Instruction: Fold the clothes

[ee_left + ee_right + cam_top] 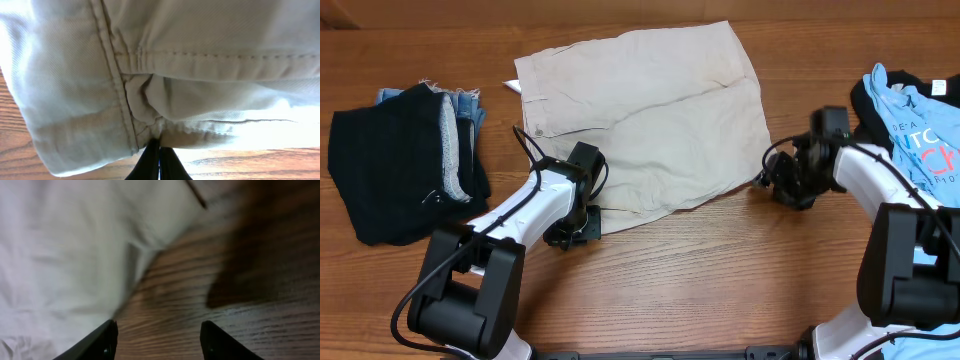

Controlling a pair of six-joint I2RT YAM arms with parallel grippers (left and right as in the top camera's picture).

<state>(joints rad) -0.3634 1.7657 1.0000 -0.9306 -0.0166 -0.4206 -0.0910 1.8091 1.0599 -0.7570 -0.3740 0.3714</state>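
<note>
In the lower left of the overhead view, left gripper (575,228) is clamped on the shorts (650,110) hem, starting the fold. Right gripper (157,330) is apart & empty; next it prob. needs its own corner grip.

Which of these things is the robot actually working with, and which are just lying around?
In use: khaki shorts; left gripper, shut on their corner; right gripper, open at their edge.
Lying about: black and denim stack; light blue shirt, both untouched.
</note>
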